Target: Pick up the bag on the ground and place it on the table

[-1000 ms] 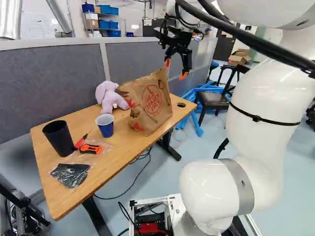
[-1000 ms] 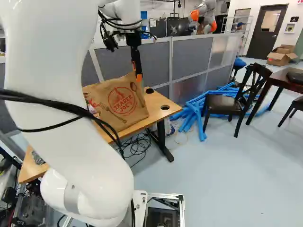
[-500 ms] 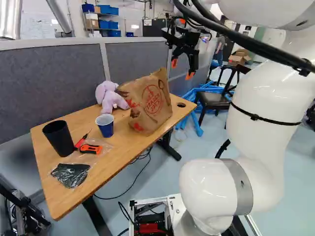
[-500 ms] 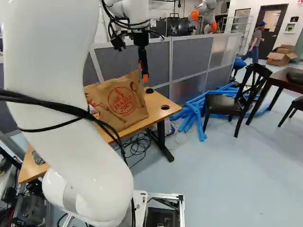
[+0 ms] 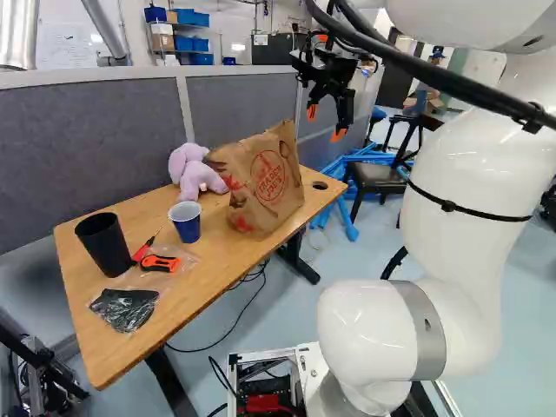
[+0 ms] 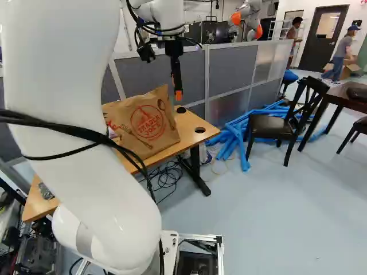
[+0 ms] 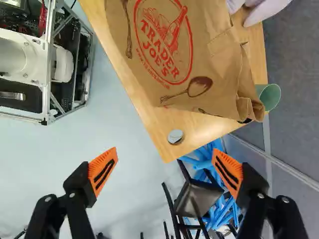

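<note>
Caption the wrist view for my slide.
Open and empty, the gripper hangs clear of the brown paper bag resting on the wooden table.

In the left base view the table (image 5: 208, 261) is running from near left to far right, w/ the partition (image 5: 95, 130) standing behind it. The bag (image 5: 261, 178) is standing toward the far right end. The plush toy (image 5: 193, 172) is sitting left of it, by the partition; a second cup (image 7: 269, 96) is standing btwn bag & partition. The first cup (image 5: 186, 223) is standing left of the bag, the tumbler (image 5: 102, 244) farther left. The small tool (image 5: 143, 250) & cutter (image 5: 160, 263) are lying btwn those two, the pouch (image 5: 126, 306) nearer, toward the near end. On the floor, tubes (image 6: 234, 137) are lying past the table's far end; a chair (image 6: 269, 127) is standing to their right, w/ another table (image 6: 344, 94) at far right.
</note>
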Controlling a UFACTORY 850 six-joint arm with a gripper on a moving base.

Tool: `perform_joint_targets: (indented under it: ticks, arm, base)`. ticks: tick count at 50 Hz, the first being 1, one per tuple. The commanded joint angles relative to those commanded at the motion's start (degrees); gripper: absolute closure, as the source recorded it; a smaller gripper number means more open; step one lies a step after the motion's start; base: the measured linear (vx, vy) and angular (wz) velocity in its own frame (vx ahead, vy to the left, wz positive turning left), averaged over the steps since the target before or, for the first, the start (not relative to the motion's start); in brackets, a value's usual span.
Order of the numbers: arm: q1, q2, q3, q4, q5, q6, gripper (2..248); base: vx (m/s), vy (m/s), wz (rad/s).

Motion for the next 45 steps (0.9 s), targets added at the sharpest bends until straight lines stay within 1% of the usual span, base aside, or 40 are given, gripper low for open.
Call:
perform_joint_targets:
  ticks: [11,23,34,45]
  arm:
    - [0.1,0.3,1.2,-0.1,1.7,1.8,3]
    - [0.3,0.9,3.0,-0.3,4.5,4.6,3]
    - [0.6,1.6,5.3,-0.5,7.8,8.0,3]
    - [0.9,2.4,8.0,-0.7,11.9,12.2,3]
  base:
    - [0.0,0.0,0.0]
    - [0.0,0.0,0.0]
    - [0.0,0.0,0.0]
    - [0.0,0.0,0.0]
